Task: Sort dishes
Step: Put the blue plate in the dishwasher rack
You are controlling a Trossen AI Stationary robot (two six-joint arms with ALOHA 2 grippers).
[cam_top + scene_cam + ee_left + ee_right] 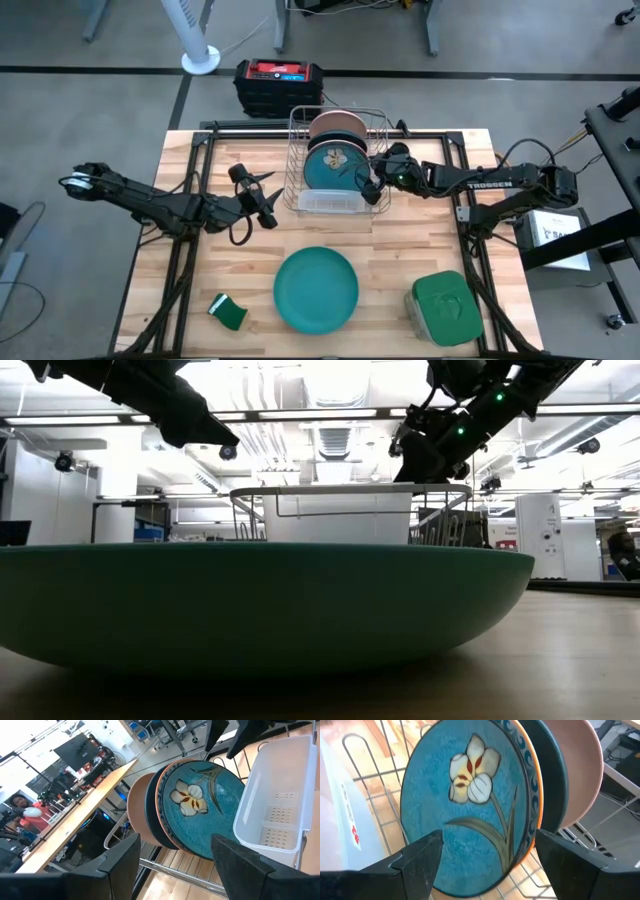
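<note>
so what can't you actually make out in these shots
- Low view: the green plate fills the front, hiding the tabletop behind and the lower half of the dish rack.
- High view: the dark plate between the flower plate and pink plate barely shows.
- Left wrist view: the pink plate's face is hidden behind the other plates.

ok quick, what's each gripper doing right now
left gripper: open, holding nothing, over the table left of the dish rack.
right gripper: open, fingers on either side of the flowered blue plate in the rack, not clamped.
</note>
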